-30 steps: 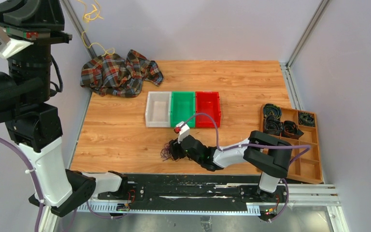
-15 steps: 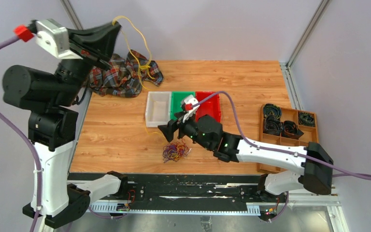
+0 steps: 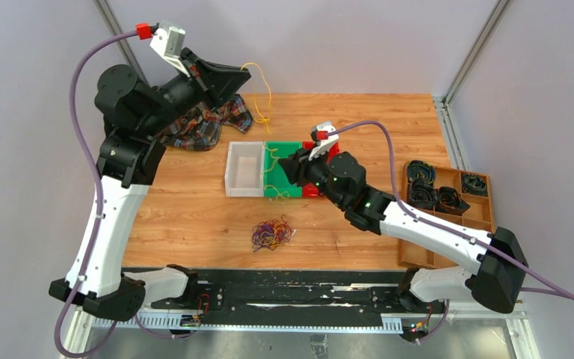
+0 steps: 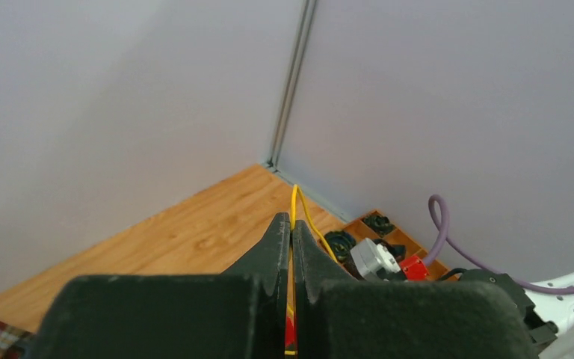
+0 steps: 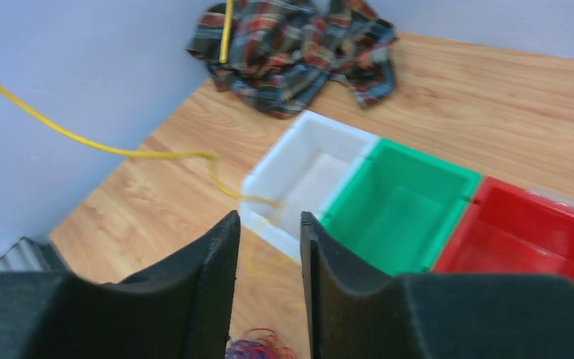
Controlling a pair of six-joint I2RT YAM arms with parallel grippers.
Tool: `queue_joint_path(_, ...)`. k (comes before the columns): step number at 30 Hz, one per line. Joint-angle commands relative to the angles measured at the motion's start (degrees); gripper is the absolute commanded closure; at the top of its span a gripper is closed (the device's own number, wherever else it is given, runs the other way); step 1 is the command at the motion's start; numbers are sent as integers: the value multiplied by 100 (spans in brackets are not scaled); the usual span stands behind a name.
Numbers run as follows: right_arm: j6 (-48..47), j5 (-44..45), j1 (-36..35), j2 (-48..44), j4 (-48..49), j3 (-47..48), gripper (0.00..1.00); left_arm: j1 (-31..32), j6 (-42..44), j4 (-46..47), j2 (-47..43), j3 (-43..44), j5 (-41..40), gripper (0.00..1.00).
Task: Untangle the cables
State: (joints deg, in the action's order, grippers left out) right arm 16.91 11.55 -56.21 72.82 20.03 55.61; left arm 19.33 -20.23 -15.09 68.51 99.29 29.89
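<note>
Hanging from left claw (image 4: 291,228), thin yellow cable (image 5: 228,30) loops.

Behind the green bin (image 3: 284,147) the worktop (image 3: 374,123) is open wood as far as the back wall (image 3: 329,45). A yellow cable (image 3: 267,93) cuts through that room. It hangs from the left tool (image 3: 244,72), which is pinched on it high up behind and left of the green bin, and runs down toward the bin's left side. The right tool (image 3: 288,168), jaws parted, hangs over the green bin. Its arm (image 3: 418,228) bars the approach from the front right and covers much of the red bin (image 3: 335,152). The white bin (image 3: 244,168) touches the green bin's left wall, and a plaid cloth (image 3: 187,123) lies farther behind and left. In front of the green bin sits the cable tangle (image 3: 271,233), with bare wood on either side. A wooden tray (image 3: 486,258) stands well to the right.
</note>
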Motion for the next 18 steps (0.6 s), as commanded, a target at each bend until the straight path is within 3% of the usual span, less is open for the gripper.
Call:
queue_joint_path(1, 385, -45, 483, -357, -62, -277, 76, 158, -350, 269, 190, 66, 298, 100)
queue_joint_path(6, 482, -152, 1010, -558, -257, -345, 97, 502, -110, 153, 526, 155, 267, 100)
queue_joint_path(9, 470, -265, 1239, -649, -373, -364, 98, 643, 1, 116, 771, 220, 213, 100)
queue_joint_path(10, 418, -295, 1285, -689, -400, -385, 93, 662, 20, 108, 867, 302, 208, 100)
queue_joint_path(14, 207, -457, 1392, -927, -368, -596, 52, 765, 183, -55, 1253, 787, 148, 100)
queue_joint_path(18, -114, -704, 1436, -1060, -577, -638, 27, 902, 446, -294, 1676, 1422, 97, 100)
